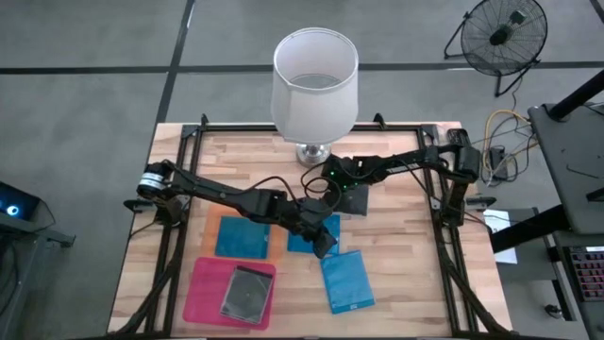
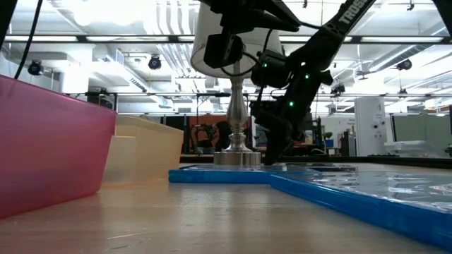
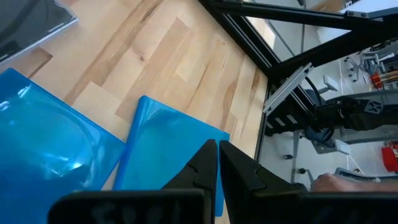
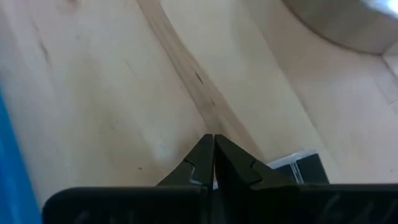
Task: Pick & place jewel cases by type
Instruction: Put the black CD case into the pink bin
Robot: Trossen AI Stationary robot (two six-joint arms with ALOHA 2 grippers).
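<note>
High view first: the left hand (image 1: 326,247) hangs over the middle of the worktop (image 1: 396,264), fingers pinched together and holding nothing, right above the overlapping blue cases (image 1: 313,232). Another blue case (image 1: 346,281) lies nearer the front edge, one (image 1: 243,236) sits on the orange tray (image 1: 213,229), and a grey case (image 1: 247,293) rests in the pink tray (image 1: 203,293) at the front left corner. The right hand (image 1: 357,203) is moving near the lamp (image 1: 314,80), also closed and empty.

Low view: blue cases (image 2: 332,187) lie flat.

Left wrist view: closed fingers (image 3: 208,168) over a blue case (image 3: 168,143) — risk is that closed fingers press or skid the slick case instead of gripping it.

Right wrist view: closed fingertips (image 4: 208,158) over bare wood.
</note>
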